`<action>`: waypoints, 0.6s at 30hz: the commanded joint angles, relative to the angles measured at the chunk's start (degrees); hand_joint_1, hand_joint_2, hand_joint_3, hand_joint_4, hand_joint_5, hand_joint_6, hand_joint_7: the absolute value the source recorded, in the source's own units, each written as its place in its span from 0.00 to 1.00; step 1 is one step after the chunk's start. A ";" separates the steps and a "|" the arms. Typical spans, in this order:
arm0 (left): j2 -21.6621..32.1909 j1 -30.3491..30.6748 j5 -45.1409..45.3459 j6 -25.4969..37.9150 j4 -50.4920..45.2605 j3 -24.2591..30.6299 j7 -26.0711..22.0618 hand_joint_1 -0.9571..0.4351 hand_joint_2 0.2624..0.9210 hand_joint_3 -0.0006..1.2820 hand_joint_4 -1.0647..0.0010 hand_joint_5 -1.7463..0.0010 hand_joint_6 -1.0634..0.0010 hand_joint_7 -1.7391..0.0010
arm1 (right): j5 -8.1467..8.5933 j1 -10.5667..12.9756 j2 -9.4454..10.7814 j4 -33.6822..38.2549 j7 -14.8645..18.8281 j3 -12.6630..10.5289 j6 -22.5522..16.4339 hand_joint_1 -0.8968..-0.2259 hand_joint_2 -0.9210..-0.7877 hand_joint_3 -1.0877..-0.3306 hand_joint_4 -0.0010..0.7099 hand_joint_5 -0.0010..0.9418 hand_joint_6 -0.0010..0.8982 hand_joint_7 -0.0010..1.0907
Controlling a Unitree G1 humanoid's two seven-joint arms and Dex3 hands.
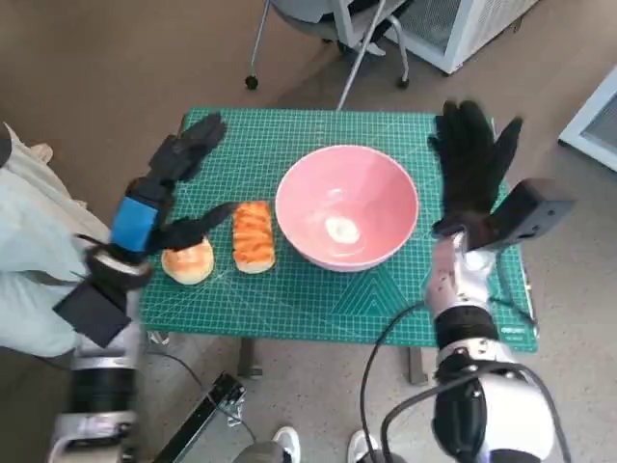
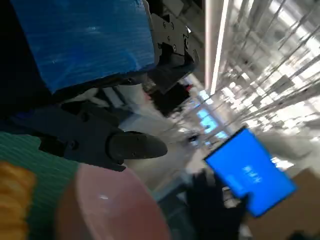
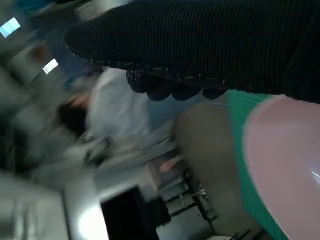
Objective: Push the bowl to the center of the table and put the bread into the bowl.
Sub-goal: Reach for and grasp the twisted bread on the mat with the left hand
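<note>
A pink bowl (image 1: 347, 204) stands near the middle of the green mat (image 1: 318, 299); its rim shows in the left wrist view (image 2: 107, 205) and the right wrist view (image 3: 285, 165). A long braided orange bread (image 1: 254, 235) lies just left of the bowl, and a round bun (image 1: 188, 261) lies further left. My left hand (image 1: 172, 183) hovers over the mat's left part, fingers spread, thumb reaching between bun and braided bread. My right hand (image 1: 472, 159) is held open to the right of the bowl, holding nothing.
A person in pale clothing (image 1: 29, 251) sits at the left of the table. A chair's legs and wheels (image 1: 318, 39) stand beyond the far edge. A white cabinet (image 1: 463, 29) is at the back right. Cables (image 1: 386, 386) hang below the near edge.
</note>
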 commanded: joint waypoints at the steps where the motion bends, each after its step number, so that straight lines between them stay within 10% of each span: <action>1: 10.48 -5.14 5.88 -1.28 4.26 -3.18 -7.32 0.45 1.00 0.10 0.62 0.99 0.71 0.82 | -2.38 2.64 -1.90 -5.91 13.06 5.46 -11.23 0.57 0.00 0.43 0.56 0.05 0.14 0.68; 10: 14.77 -11.39 8.13 -3.39 11.01 -8.56 -15.87 0.60 0.95 0.01 0.58 0.99 0.62 0.82 | -1.07 6.24 -2.98 -14.84 21.23 10.42 -19.78 0.54 0.00 0.43 0.58 0.03 0.07 0.80; 18: 15.54 -16.83 17.80 -9.53 16.58 -14.78 -13.70 0.64 0.89 0.00 0.55 1.00 0.53 0.88 | 0.90 8.40 -2.24 -19.11 22.41 12.08 -20.04 0.53 0.00 0.42 0.59 0.03 0.05 0.86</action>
